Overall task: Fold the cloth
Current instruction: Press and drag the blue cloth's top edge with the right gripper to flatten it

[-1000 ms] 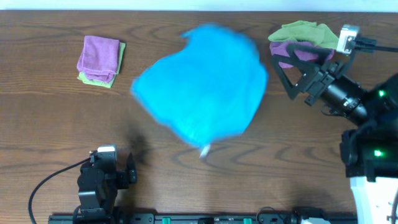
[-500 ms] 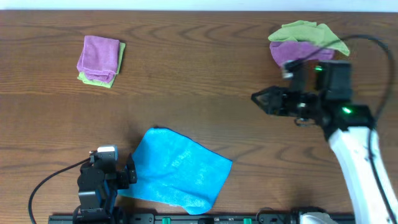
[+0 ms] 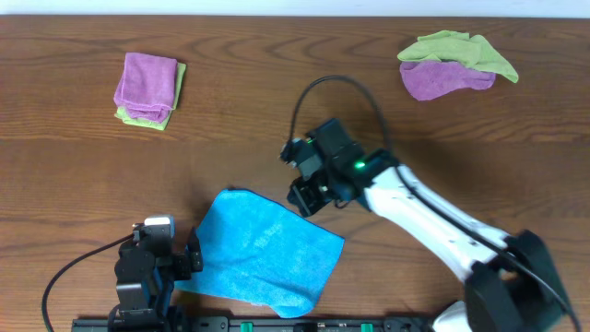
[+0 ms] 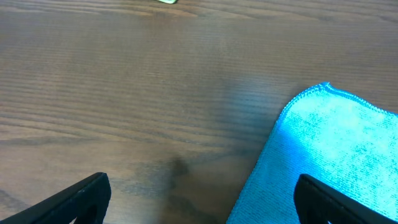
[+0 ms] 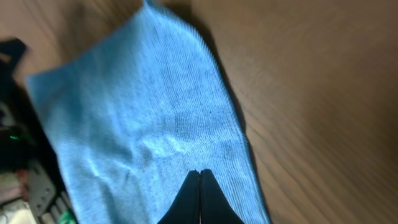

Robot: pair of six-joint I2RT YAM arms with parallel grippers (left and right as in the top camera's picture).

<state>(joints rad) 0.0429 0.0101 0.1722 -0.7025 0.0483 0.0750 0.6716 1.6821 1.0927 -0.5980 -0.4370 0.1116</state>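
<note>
The sky-blue cloth [image 3: 263, 256] lies spread and a little rumpled near the table's front edge, left of centre. My right gripper [image 3: 302, 199] hangs just past the cloth's far right edge. In the right wrist view its fingers [image 5: 200, 175] are pressed together over the cloth [image 5: 143, 124], with nothing between them. My left gripper [image 3: 166, 251] sits at the front left, just above the cloth's left side. In the left wrist view it stands open [image 4: 202, 199], the right finger [image 4: 333, 200] over the cloth [image 4: 336, 146] and the left one over bare wood.
A folded purple cloth on a lime-green one [image 3: 147, 88] lies at the far left. A loose pile of lime-green and purple cloths [image 3: 452, 63] lies at the far right. The right arm [image 3: 433, 226] and its cable stretch across the right half of the table.
The cloth went from mid-table to the front edge, where it lies flat. My right arm swung from the far right to the centre above it, and its gripper shut. The left arm stayed put.
</note>
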